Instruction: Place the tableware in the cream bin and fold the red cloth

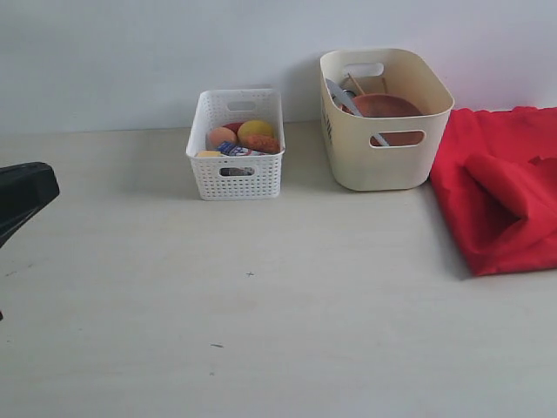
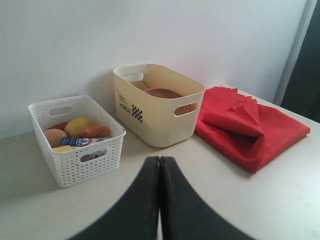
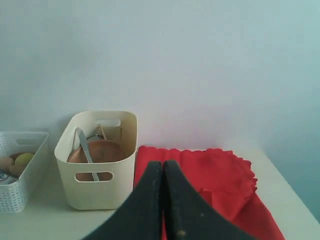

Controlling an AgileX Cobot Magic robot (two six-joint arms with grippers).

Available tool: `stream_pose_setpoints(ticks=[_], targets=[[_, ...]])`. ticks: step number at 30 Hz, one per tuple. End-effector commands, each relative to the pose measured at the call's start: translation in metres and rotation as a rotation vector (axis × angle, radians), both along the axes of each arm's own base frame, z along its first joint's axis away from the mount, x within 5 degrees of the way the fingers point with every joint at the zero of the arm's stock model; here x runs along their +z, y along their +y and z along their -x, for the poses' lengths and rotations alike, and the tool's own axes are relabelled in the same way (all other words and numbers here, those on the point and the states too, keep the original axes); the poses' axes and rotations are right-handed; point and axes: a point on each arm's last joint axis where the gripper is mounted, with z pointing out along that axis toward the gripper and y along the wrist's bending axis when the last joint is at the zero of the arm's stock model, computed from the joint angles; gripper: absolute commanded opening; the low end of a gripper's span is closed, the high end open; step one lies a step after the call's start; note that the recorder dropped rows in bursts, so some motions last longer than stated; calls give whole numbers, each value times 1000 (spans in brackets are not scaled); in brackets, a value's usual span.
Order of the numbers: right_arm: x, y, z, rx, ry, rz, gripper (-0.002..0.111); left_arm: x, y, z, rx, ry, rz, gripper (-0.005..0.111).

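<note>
Perforated basket (image 1: 235, 178) beside cream bin (image 1: 383, 165), red cloth (image 1: 505, 200) alongside

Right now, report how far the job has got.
Done: the wooden plate and knife sit in the cream bin. In hand: nothing; the left gripper and right gripper are both shut and empty. Left: the red cloth lies beside the bin, folded over but rumpled, so it may need neatening.

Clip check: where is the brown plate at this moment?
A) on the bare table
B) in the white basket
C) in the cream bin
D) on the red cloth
C: the brown plate lies inside the cream bin, showing above the front wall and through the handle opening.
</note>
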Motion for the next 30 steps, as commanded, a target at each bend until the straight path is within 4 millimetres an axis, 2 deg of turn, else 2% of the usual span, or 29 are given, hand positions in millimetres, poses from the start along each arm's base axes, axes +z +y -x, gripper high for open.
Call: stream_pose_setpoints(ticks=[1, 8, 12, 30], targets=[[-8, 3, 18, -9, -84, -1, 0, 0, 1, 1, -1, -7, 2, 0], [-12, 6, 31, -12, -113, -128, 0, 0, 1, 1, -1, -7, 2, 0], [-11, 7, 38, -10, -141, -127, 0, 0, 1, 1, -1, -7, 2, 0], [-11, 7, 38, -10, -143, -126, 0, 0, 1, 1, -9, -45, -42, 0]])
